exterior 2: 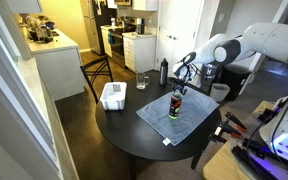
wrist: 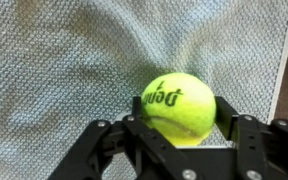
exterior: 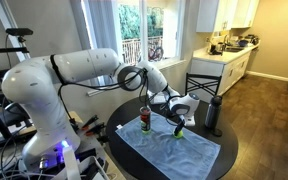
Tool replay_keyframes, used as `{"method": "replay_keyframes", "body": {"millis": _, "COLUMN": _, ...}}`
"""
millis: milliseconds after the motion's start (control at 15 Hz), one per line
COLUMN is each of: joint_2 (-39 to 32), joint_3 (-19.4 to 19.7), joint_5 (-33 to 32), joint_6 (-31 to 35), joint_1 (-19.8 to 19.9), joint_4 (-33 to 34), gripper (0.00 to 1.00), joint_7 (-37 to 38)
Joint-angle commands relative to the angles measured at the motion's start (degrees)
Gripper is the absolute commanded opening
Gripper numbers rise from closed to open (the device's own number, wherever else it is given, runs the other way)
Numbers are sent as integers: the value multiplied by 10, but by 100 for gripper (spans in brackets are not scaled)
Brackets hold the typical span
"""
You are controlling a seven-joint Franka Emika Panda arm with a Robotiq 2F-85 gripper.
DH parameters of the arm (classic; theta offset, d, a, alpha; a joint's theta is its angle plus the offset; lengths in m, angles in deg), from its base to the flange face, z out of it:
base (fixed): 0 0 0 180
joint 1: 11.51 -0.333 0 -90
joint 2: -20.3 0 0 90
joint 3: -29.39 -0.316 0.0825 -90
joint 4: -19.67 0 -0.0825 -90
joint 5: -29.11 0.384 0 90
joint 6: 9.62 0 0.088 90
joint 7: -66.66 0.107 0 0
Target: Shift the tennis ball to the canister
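The tennis ball is yellow-green with dark lettering and sits between my gripper's two black fingers, which press on its sides. Grey-blue cloth lies below it. In an exterior view the ball is at the fingertips, low over the cloth and to the right of the canister. The canister is an upright clear tube with a green lower part and stands on the cloth. It also shows in the other exterior view, with the gripper close behind it.
A tall black bottle stands beside the cloth on the round black table. A clear drinking glass and a white box stand on the table. A chair is behind the table.
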Motion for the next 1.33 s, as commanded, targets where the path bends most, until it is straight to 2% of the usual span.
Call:
{"method": "replay_keyframes", "body": {"millis": 0, "joint_2": 0, "joint_3": -11, "joint_5": -10, "joint_6": -1, "joint_1": 8, "joint_4": 12, "gripper": 43, "joint_7": 16}}
{"method": "replay_keyframes", "body": {"millis": 200, "joint_2": 7, "joint_3": -9, "joint_5": 7, "joint_6": -2, "joint_1": 4, "joint_4": 17, "gripper": 41, "joint_7": 6}}
{"method": "replay_keyframes", "body": {"millis": 467, "joint_2": 47, "joint_3": -41, "joint_5": 24, "joint_6": -10, "joint_1": 9, "joint_4": -7, "gripper": 41, "joint_7": -21}}
{"method": "replay_keyframes", "body": {"millis": 933, "joint_2": 121, "joint_3": -111, "joint_5": 24, "joint_6": -129, "joint_1": 16, "joint_4": -47, "gripper": 41, "joint_7": -43}}
{"method": "replay_keyframes", "body": {"millis": 1267, "joint_2": 143, "joint_3": -145, "joint_5": 19, "joint_6": -217, "joint_1": 17, "joint_4": -50, "gripper": 41, "joint_7": -36}}
